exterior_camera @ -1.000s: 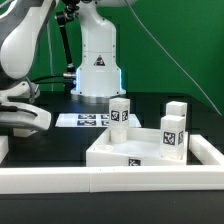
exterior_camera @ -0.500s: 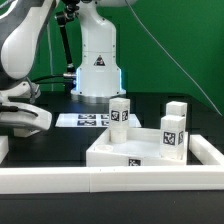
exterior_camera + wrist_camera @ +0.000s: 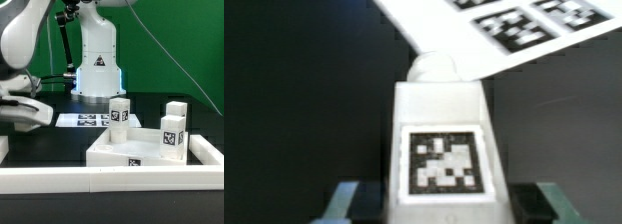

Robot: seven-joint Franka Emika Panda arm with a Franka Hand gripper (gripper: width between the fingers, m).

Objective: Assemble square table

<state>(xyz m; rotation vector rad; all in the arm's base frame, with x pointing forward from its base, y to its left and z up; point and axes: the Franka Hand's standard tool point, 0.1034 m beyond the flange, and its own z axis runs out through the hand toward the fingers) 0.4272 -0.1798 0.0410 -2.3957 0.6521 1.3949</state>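
A green backdrop rises behind a black worktop, with the Franka arm's white base standing at the worktop's far edge. The marker board lies flat just in front of that base. Toward the near edge on the exterior view's right sits the square tabletop slab with its raised rim, and three tagged block legs stand on it: one at its far corner, one at the right and one nearer. White border rails run along the near edge. At the exterior view's left edge the gripper holds a fourth leg, its fingers flanking the block's sides, above the black surface beside the marker board's corner
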